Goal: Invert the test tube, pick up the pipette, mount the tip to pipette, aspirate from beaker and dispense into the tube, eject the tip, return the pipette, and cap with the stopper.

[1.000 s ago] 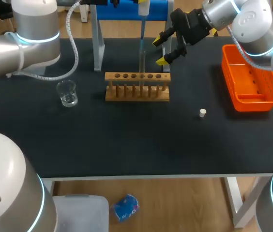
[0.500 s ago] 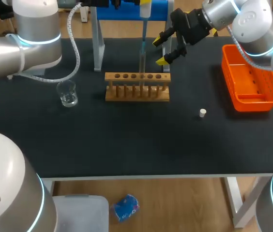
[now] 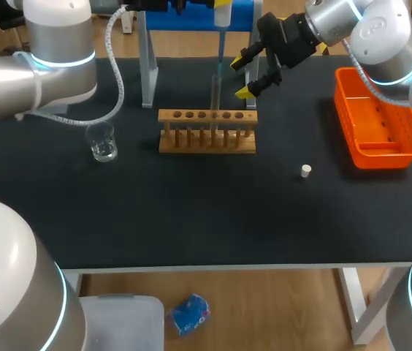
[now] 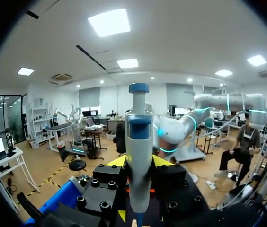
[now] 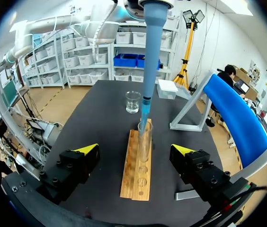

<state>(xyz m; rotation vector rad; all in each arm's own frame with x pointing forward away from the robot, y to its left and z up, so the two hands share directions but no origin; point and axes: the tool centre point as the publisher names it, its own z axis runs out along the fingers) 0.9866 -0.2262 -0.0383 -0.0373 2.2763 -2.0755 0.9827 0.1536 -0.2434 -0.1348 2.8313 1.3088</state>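
My left gripper (image 4: 138, 187) is shut on the white pipette (image 4: 139, 156), which hangs upright over the wooden rack (image 3: 207, 131). Its blue tip (image 5: 149, 71) reaches down into the mouth of the clear test tube (image 5: 145, 142) standing in the rack (image 5: 137, 172). In the head view the pipette (image 3: 221, 14) is at the far edge and the tube (image 3: 215, 91) rises from the rack's middle. My right gripper (image 3: 249, 75) is open just right of the tube; in its own view the right gripper (image 5: 136, 149) has the tube between its spread fingers, untouched. The beaker (image 3: 102, 141) stands left, the white stopper (image 3: 305, 171) right.
An orange bin (image 3: 378, 128) sits at the table's right side. The blue pipette stand (image 3: 191, 16) with grey legs stands behind the rack. Beyond the beaker (image 5: 133, 101), a white box (image 5: 167, 88) lies on the table's far end.
The pipette in my left gripper has shifted slightly to the right over the tube. My right arm has not moved.
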